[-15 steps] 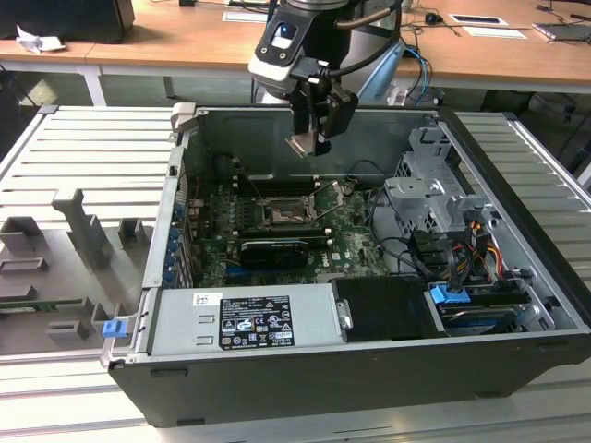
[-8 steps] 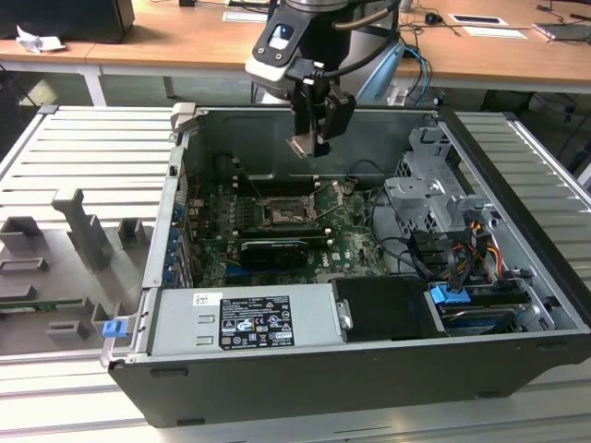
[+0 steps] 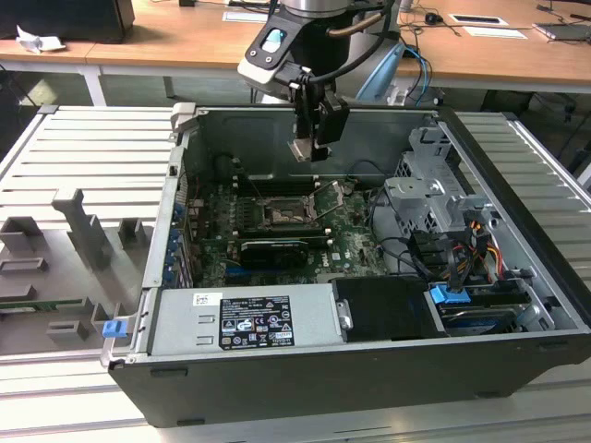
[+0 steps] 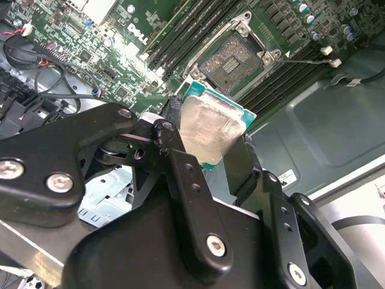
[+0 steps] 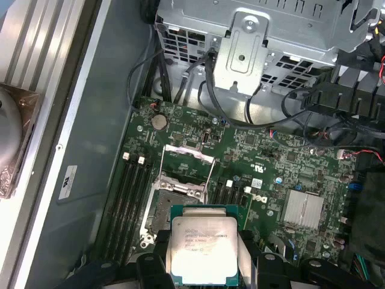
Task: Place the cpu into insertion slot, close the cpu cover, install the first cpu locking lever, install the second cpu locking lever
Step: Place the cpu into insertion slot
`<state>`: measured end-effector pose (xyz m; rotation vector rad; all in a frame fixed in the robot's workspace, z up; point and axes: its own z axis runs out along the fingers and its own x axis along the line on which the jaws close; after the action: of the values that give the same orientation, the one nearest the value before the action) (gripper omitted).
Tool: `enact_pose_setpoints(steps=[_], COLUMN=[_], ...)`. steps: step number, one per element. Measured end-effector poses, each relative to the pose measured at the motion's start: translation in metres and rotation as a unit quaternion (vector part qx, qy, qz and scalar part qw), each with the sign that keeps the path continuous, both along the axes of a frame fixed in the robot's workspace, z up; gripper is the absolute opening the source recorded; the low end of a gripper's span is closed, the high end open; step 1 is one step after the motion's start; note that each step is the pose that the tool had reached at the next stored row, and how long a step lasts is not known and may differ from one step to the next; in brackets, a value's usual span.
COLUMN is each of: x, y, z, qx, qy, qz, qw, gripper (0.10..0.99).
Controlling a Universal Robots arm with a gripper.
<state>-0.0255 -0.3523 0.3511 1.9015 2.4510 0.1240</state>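
The cpu (image 5: 203, 248), a small flat square silver-grey chip on a green backing, is pinched at two opposite edges by the black gripper (image 4: 207, 147). Its fingers (image 4: 180, 174) are clamped on the chip. It hangs in the air inside the open dark computer case (image 3: 277, 378), clear of the board below.

Sweep from the exterior view's left:
- Grey ribbed metal platform (image 3: 55, 166), with grey plastic fixture blocks (image 3: 78, 226) standing on it.
- Small blue clip (image 3: 113, 327) at the case's near corner.
- Silver power supply box (image 3: 245, 318) with a printed label, along the near wall.
- Green motherboard (image 3: 277, 242) on the case floor. The insertion slot (image 3: 282, 214), a square dark socket with a metal rim, sits mid-board with its centre bare.
- The cpu cover (image 5: 187, 158), a thin silvery metal frame, stands tilted up at one edge of the slot.
- Gripper and chip are above the board, slightly right of the slot.
- Grey perforated metal drive cage (image 3: 429, 189) at the right. Orange and yellow cables (image 3: 485, 242) and a blue tab (image 3: 450, 297) lie nearer.
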Motion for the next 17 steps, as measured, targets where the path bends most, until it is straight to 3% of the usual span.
enact_pose_setpoints(steps=[17], x=[0.0000], y=[0.0000], z=[-0.0069], qx=[0.0000], qy=[0.0004], qz=[-0.005], qw=[1.0000], gripper=[0.529])
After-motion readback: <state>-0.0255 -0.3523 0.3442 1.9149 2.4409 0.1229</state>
